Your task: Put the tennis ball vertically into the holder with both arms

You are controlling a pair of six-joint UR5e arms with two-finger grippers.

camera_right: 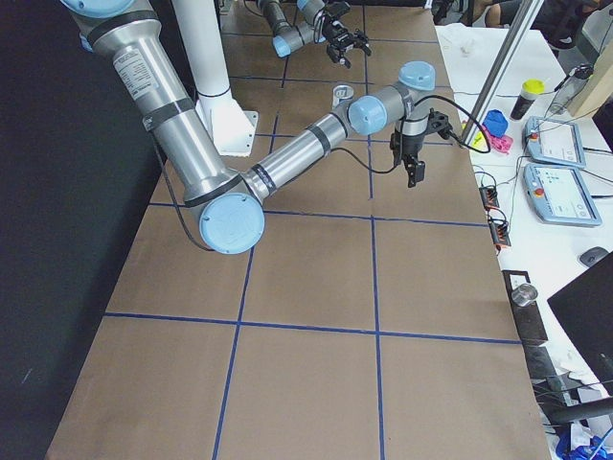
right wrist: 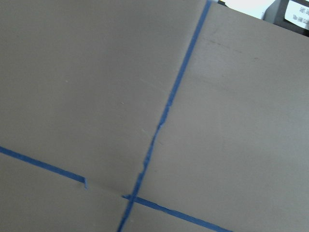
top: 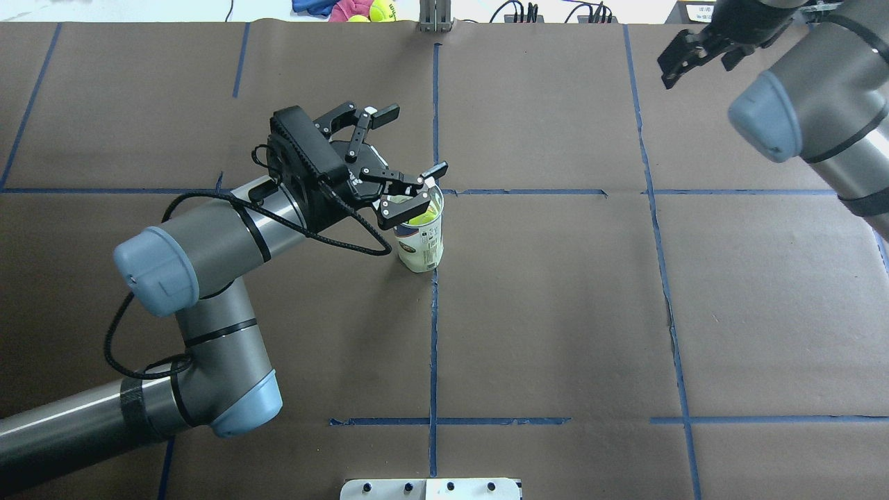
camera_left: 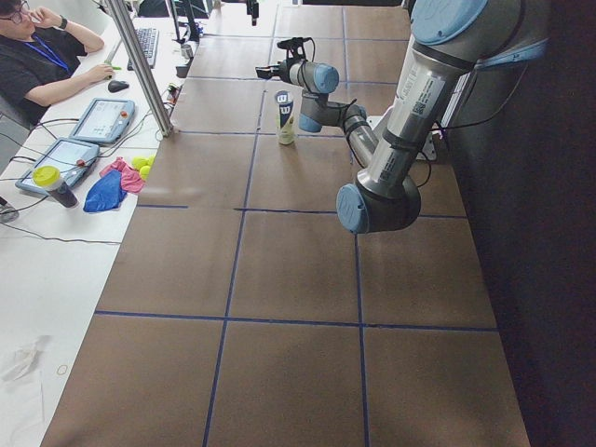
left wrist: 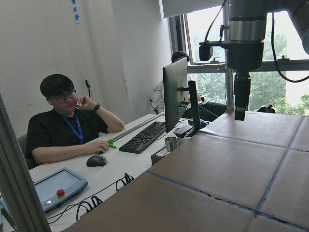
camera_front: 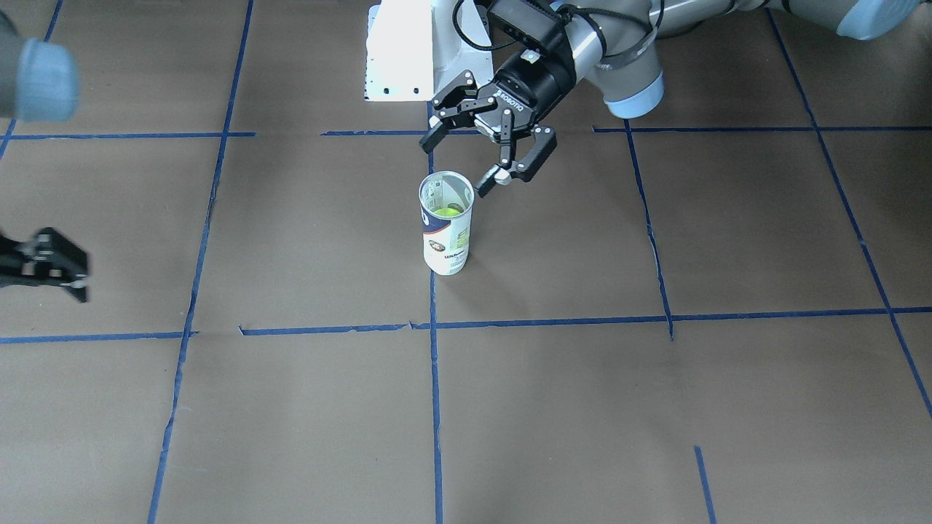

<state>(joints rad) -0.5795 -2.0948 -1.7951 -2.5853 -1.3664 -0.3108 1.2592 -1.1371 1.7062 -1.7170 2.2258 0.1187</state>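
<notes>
The holder stands upright near the table's middle, its white label and navy patch showing; it also shows in the overhead view. The tennis ball sits inside it, yellow-green below the metal rim, and is seen through the mouth from overhead. My left gripper is open and empty, tilted just above and behind the mouth; it also shows overhead. My right gripper is open and empty, far off by the table's far right corner, and sits at the front view's left edge.
The white pedestal base stands behind the holder. Blue tape lines grid the brown table. Loose balls and cloth toys lie past the far edge. An operator sits at a desk with a keyboard and monitor beside the table.
</notes>
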